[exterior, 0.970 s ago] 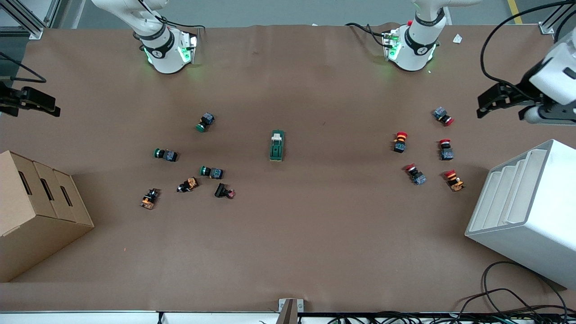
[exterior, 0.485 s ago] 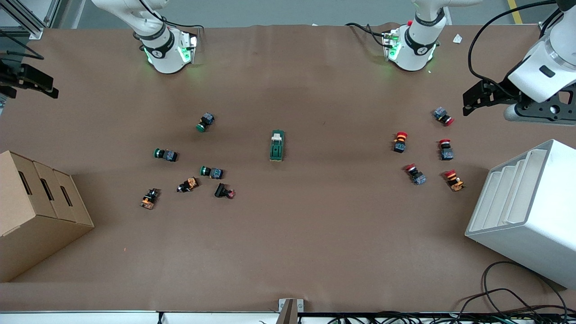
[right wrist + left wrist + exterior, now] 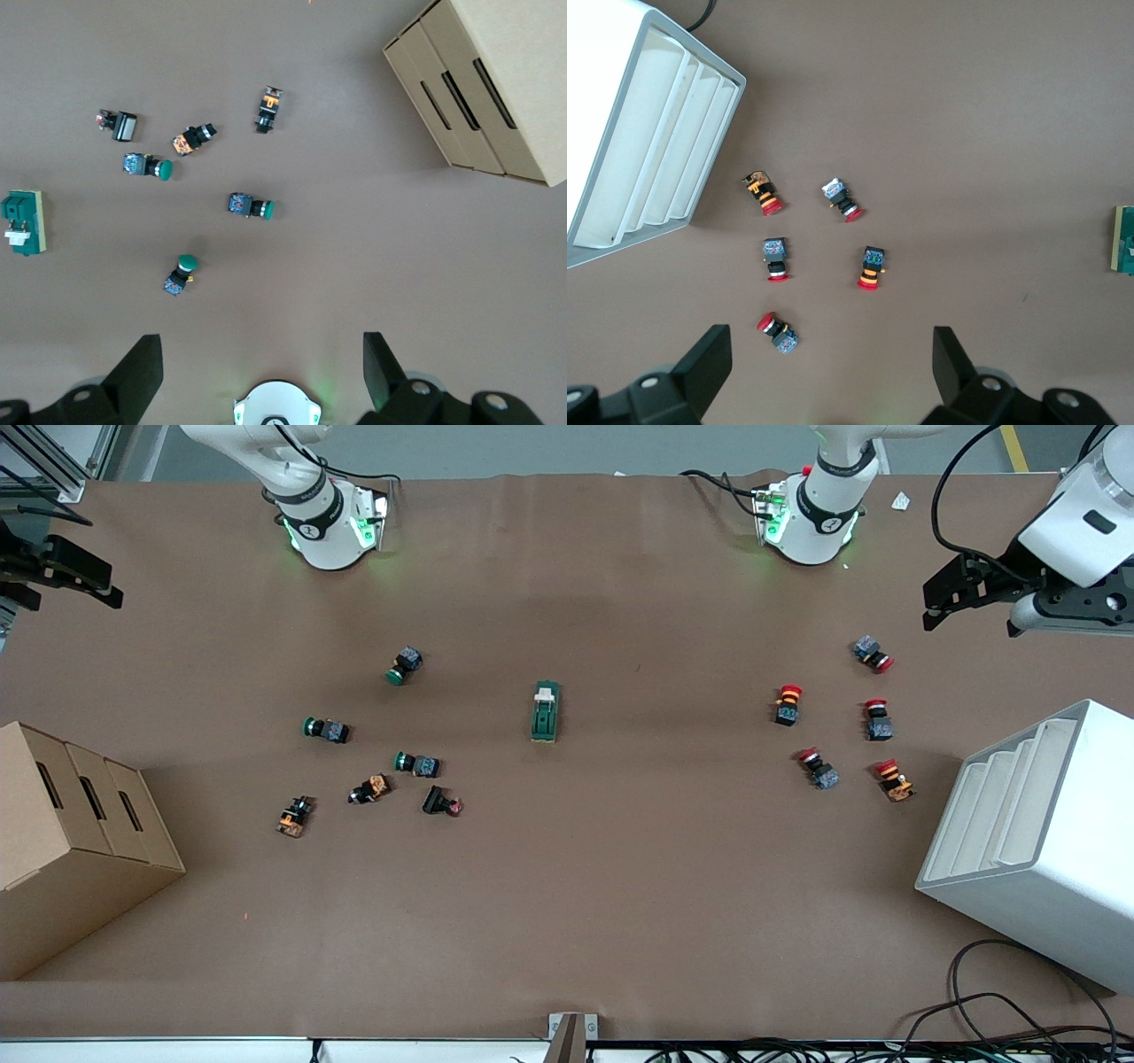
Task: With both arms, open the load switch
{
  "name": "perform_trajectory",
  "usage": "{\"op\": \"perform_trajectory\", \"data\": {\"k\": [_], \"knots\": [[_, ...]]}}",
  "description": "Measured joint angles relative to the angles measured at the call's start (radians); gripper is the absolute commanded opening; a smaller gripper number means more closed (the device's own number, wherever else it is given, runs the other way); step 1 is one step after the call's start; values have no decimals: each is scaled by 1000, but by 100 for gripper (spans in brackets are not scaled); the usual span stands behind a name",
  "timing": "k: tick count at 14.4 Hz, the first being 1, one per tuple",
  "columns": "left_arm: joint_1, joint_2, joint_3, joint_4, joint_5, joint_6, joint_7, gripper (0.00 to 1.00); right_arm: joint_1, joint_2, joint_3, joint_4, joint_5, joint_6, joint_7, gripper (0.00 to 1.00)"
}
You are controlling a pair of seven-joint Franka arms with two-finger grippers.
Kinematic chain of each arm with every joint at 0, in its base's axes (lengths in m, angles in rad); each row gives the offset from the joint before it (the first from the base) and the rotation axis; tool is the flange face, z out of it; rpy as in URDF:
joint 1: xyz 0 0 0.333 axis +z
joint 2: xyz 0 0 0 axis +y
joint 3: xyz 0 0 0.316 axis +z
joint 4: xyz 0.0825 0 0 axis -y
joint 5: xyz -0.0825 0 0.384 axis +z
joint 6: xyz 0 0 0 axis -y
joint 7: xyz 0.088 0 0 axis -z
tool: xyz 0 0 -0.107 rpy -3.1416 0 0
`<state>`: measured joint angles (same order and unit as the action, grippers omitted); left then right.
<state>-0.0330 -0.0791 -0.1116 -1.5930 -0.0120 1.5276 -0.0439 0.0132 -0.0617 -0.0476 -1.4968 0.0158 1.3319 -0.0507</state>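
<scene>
We are viewing both arms repositioning at the table ends, left gripper (image 3: 952,591) risen and right gripper (image 3: 75,571) shifted, fingers spread, empty, while the load switch (image 3: 545,711) is lying untouched mid-table.

Bench (image 3: 567,903): plain brown cover. Load switch (image 3: 545,712): dark green body, white lever tab (image 3: 546,690) at end nearer arm bases. Buttons toward right arm's end: three green caps (image 3: 394,677), dark bodies; some with orange parts (image 3: 291,817). Buttons toward left arm's end: red caps (image 3: 790,690), dark bodies; two with orange bands. Box (image 3: 71,841): tan cardboard, dark slots. Rack (image 3: 1036,837): white, grey edges. Arms (image 3: 306,487): white, black joint bands, green-lit bases. Left gripper (image 3: 828,372), right gripper (image 3: 257,372): black.
</scene>
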Motion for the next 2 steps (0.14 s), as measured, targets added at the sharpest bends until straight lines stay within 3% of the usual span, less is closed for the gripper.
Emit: {"op": "perform_trajectory", "data": {"k": [2], "knots": [[1,1,0,-2,0,0,0,100,0,-2,0,-3,4,1,0,100]]}}
